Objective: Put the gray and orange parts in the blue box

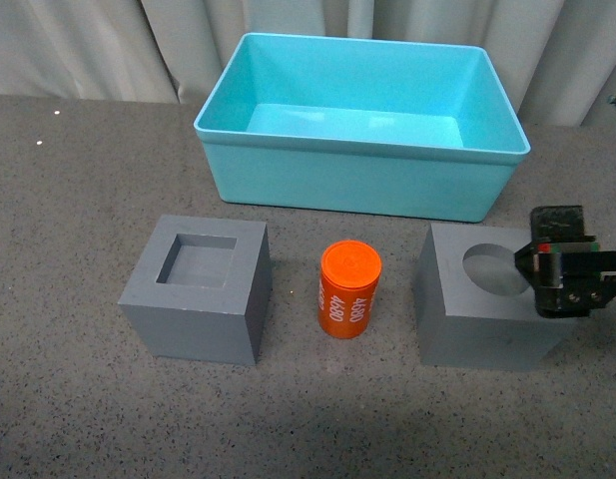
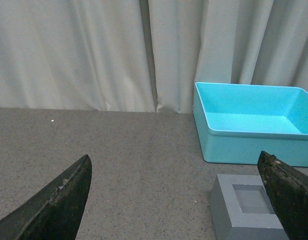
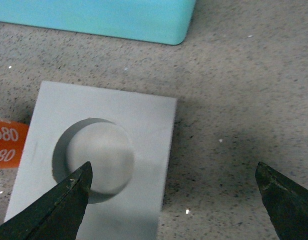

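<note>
Three parts stand on the tabletop [image 1: 68, 200], none of them yet inside the blue box [image 1: 362, 185]. The right end effector [image 1: 562, 267] hangs at the outer edge of the round-recess cube [image 1: 482, 314], with its fingers spread wide and holding nothing.

In the right wrist view, one finger [image 3: 59, 205] sits over the rim of the recess and the other [image 3: 288, 200] over bare tabletop past the cube's side. The cube therefore lies off-centre, toward the robot's left of the gap. I judge the end effector must shift that way before closing, or the fingers will straddle one wall only. How far above the cube it hangs, I cannot tell. The cube is as wide as it is deep, so neither axis favours the grasp.

Further left of that end effector the orange cylinder [image 1: 349, 289] stands upright, with the square-recess cube [image 1: 193, 289] beyond it. The box lies ahead of it and to its left.

The left end effector [image 2: 173, 165] is also spread apart and empty. The square-recess cube lies just ahead of it, toward one finger, so that arm is nearer to it.
</note>
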